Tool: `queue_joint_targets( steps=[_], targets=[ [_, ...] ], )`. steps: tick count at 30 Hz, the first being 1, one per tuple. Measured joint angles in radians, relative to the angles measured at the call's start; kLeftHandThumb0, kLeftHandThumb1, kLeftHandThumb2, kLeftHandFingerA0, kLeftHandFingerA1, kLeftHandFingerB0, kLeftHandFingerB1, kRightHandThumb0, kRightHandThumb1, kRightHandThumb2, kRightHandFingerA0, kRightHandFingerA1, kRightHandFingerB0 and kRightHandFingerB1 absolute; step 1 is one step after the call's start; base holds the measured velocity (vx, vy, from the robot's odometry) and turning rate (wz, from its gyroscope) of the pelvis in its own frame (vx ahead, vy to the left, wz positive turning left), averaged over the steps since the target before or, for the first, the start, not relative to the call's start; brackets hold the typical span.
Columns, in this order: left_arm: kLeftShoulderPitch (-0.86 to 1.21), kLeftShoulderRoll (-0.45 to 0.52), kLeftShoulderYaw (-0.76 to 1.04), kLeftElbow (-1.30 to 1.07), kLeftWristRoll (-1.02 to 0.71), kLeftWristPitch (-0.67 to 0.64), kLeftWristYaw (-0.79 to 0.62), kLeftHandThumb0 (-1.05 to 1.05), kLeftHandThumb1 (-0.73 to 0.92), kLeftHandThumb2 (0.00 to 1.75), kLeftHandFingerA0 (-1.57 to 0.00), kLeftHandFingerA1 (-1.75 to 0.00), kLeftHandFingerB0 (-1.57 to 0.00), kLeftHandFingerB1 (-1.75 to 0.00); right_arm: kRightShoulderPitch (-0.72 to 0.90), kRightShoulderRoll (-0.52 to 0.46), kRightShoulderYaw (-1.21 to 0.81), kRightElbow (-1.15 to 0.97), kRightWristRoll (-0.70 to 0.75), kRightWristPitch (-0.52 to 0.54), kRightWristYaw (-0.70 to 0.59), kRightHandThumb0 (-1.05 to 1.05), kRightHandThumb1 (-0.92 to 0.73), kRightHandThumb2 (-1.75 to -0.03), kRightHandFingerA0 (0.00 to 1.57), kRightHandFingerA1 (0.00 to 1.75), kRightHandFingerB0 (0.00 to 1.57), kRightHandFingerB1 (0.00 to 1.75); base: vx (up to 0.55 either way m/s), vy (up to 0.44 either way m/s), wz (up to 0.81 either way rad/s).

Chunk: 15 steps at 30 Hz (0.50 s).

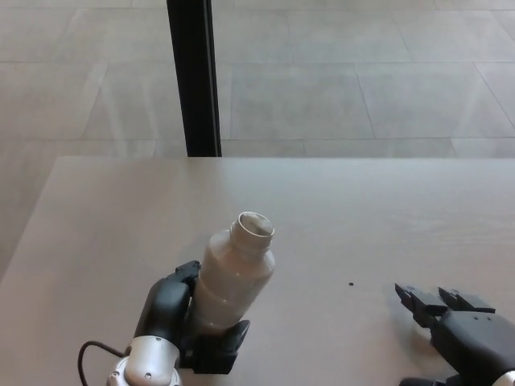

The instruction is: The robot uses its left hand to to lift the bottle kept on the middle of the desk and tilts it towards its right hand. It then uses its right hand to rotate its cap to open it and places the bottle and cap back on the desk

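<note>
My left hand (pixel 173 326) grips the uncapped bottle (pixel 229 277) (near-upright, near left of desk (pixel 362 209)); right hand (pixel 463 338) open, near right.

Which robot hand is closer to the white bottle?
Left. The left hand is wrapped around the bottle, holding it. The right hand is far off to the bottle's right, low over the desk, not touching it.
</note>
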Motion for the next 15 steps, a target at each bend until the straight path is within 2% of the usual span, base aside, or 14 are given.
queue_joint_targets(
  steps=[2,3,4,5,6,7,8,9,10,11,12,13,14,15],
  targets=[
    [-0.001,0.002,-0.003,0.003,-0.002,-0.003,0.002,-0.14,0.61,1.38,-0.98,-1.75,-0.68,-1.75,0.001,-0.004,-0.009,-0.009,0.007,0.004,0.007,-1.00,-0.66,-0.83,0.00,0.00,0.00,0.00,0.00,0.000,0.00],
    [-0.001,0.003,-0.005,0.004,-0.003,-0.005,0.004,-0.14,0.60,1.37,-0.97,-1.75,-0.68,-1.75,0.001,-0.006,-0.014,-0.014,0.013,0.004,0.011,-0.97,-0.76,-0.70,0.00,0.00,0.00,0.00,0.00,0.000,0.00],
    [-0.001,0.004,-0.007,0.005,-0.003,-0.008,0.005,-0.14,0.60,1.37,-0.97,-1.75,-0.68,-1.75,0.002,-0.008,-0.019,-0.019,0.019,0.004,0.013,-0.97,-0.76,-0.70,0.00,0.00,0.00,0.00,0.00,0.000,0.00],
    [-0.001,0.005,-0.009,0.005,-0.003,-0.010,0.007,-0.13,0.60,1.36,-0.95,-1.75,-0.67,-1.74,0.005,-0.010,-0.024,-0.026,0.024,0.004,0.015,-1.00,-0.64,-0.83,0.00,0.00,0.00,0.01,0.00,0.000,0.00],
    [0.000,0.005,-0.009,0.006,-0.004,-0.013,0.009,-0.13,0.59,1.38,-0.94,-1.75,-0.65,-1.70,0.007,-0.011,-0.030,-0.032,0.029,0.003,0.015,-0.97,-0.65,-0.81,0.00,0.00,0.00,0.02,0.00,0.000,0.00],
    [0.002,0.005,-0.010,0.007,-0.006,-0.017,0.011,-0.10,0.59,1.36,-0.86,-1.75,-0.62,-1.64,0.009,-0.012,-0.038,-0.038,0.033,0.001,0.015,-1.00,-0.65,-0.82,0.00,0.00,0.00,0.01,0.00,0.000,0.00],
    [0.002,0.012,-0.018,0.010,-0.005,-0.022,0.011,-0.27,0.72,0.84,-0.66,-1.66,-0.46,-0.99,0.012,-0.013,-0.046,-0.041,0.036,0.000,0.015,-1.02,-0.59,-0.81,0.00,0.00,0.00,0.00,0.00,0.000,0.00],
    [0.000,0.037,-0.047,0.013,0.004,-0.025,0.011,-0.39,0.75,0.60,-0.55,-1.47,-0.31,-0.72,0.015,-0.013,-0.055,-0.045,0.041,-0.002,0.014,-1.03,-0.60,-0.83,0.00,0.00,0.00,0.00,0.00,0.000,0.00],
    [-0.007,0.074,-0.085,0.014,0.016,-0.025,0.007,-0.42,0.72,0.58,-0.52,-1.33,-0.23,-0.54,0.018,-0.013,-0.068,-0.051,0.049,-0.006,0.012,-1.02,-0.58,-0.82,0.00,0.00,0.00,0.03,0.00,0.000,0.00],
    [-0.015,0.105,-0.117,0.013,0.025,-0.023,0.001,-0.44,0.67,0.58,-0.53,-1.18,-0.23,-0.47,0.021,-0.013,-0.080,-0.056,0.056,-0.011,0.011,-1.04,-0.63,-1.02,0.00,0.29,0.00,0.13,0.00,0.000,0.00],
    [-0.023,0.138,-0.151,0.012,0.035,-0.019,-0.008,-0.48,0.64,0.58,-0.42,-0.84,-0.21,-0.44,0.025,-0.013,-0.094,-0.063,0.065,-0.016,0.008,-1.05,-0.61,-0.83,0.00,0.00,0.00,0.02,0.00,0.000,0.00],
    [-0.034,0.175,-0.188,0.010,0.047,-0.015,-0.017,-0.48,0.63,0.59,-0.39,-0.71,-0.21,-0.44,0.031,-0.013,-0.109,-0.073,0.075,-0.023,0.007,-1.05,-0.60,-0.83,0.00,0.00,0.00,0.03,0.00,0.000,0.00],
    [-0.042,0.200,-0.212,0.008,0.056,-0.013,-0.023,-0.51,0.54,0.79,-0.30,-0.62,-0.17,-0.49,0.034,-0.013,-0.119,-0.080,0.082,-0.028,0.005,-1.03,-0.58,-0.82,0.00,0.00,0.00,0.05,0.00,0.000,0.00],
    [-0.050,0.224,-0.235,0.008,0.065,-0.011,-0.029,-0.56,0.54,0.78,-0.09,-0.52,-0.10,-0.44,0.038,-0.013,-0.130,-0.086,0.089,-0.033,0.004,-1.05,-0.63,-1.02,0.00,0.29,0.00,0.12,0.00,0.000,0.00]
  ],
)
